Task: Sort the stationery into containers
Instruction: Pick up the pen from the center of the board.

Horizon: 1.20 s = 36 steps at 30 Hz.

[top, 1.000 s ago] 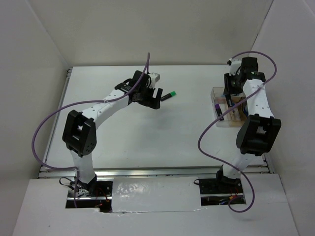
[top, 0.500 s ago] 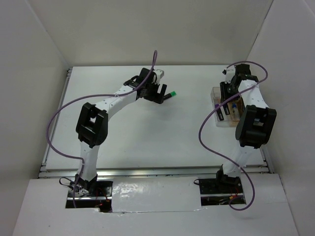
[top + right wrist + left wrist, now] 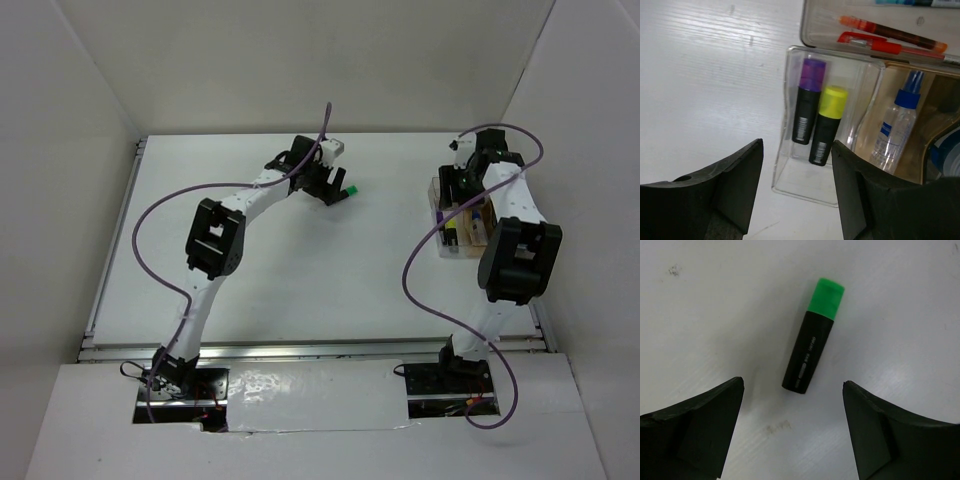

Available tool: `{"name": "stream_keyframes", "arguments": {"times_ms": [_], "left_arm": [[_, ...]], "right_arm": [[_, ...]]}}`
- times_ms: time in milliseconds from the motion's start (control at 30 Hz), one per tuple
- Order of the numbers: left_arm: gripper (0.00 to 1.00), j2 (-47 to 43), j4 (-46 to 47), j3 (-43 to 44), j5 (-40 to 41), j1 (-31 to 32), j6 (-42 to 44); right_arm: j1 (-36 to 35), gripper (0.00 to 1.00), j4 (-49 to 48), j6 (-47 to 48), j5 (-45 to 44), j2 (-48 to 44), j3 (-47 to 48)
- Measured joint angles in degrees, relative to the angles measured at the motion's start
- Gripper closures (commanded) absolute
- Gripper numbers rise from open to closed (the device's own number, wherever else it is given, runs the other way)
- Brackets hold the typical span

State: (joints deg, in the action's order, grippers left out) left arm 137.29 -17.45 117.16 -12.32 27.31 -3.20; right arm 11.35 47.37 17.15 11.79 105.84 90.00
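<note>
Overhead, the left gripper [image 3: 328, 188] stands near the far edge of the tabletop [image 3: 300, 270], about midway along it. The green-capped highlighter [image 3: 347, 192] lies just beside it on the side of the right edge. The right gripper [image 3: 462, 200] hangs over the clear container [image 3: 445, 250], which sits by the right edge toward the far right corner. White walls [image 3: 300, 60] close the table on three sides, a metal rail [image 3: 320, 348] runs along the near edge, and purple cables [image 3: 150, 220] loop from both arms.

Left wrist view: the jaws are spread wide and hold nothing. The highlighter [image 3: 812, 357] lies flat on the white surface, its black butt end about level with the fingertips [image 3: 735, 390] and its green cap pointing away and slightly to one side. The step in hand is judged to be the pickup. It would go best if the wrist advanced until the black barrel lay squarely between the pads, turned a little so the barrel lay straight between them, then descended and closed on the mid-barrel rather than the cap. The surface shows faint grey scuffs, but nothing lies near the highlighter to hinder the grasp.

Right wrist view: the right jaws are likewise parted and empty, just above the near wall of the container. One compartment holds a purple-capped highlighter [image 3: 809, 107] and a yellow-capped highlighter [image 3: 827, 125] side by side, with room beside them. A neighbouring compartment holds a white-blue bottle [image 3: 895, 125]. Red pens [image 3: 890, 40] lie in the long tray beyond.
</note>
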Motion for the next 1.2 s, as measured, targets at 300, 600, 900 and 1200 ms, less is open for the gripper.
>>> {"name": "stream_keyframes", "arguments": {"times_ms": [300,600,900,1200], "left_arm": [[0.18,8.76,-1.99,10.58,0.09,-0.31,4.52],[0.41,12.63,-7.67,16.74,2.08,2.08,9.22],[0.8,10.6,-6.62,12.87,2.56,3.02,10.54],[0.97,-5.53,-3.8,-9.97,-3.5,3.32,-2.47]], "right_arm": [[-2.16,0.36,2.56,-2.43,4.63,-8.85,2.23],[-2.27,0.37,5.25,-3.02,6.01,-10.67,4.07],[-2.56,0.37,6.27,-4.66,7.72,-10.88,3.98],[-2.97,0.34,2.54,-13.51,17.66,-25.42,-10.34]]}}
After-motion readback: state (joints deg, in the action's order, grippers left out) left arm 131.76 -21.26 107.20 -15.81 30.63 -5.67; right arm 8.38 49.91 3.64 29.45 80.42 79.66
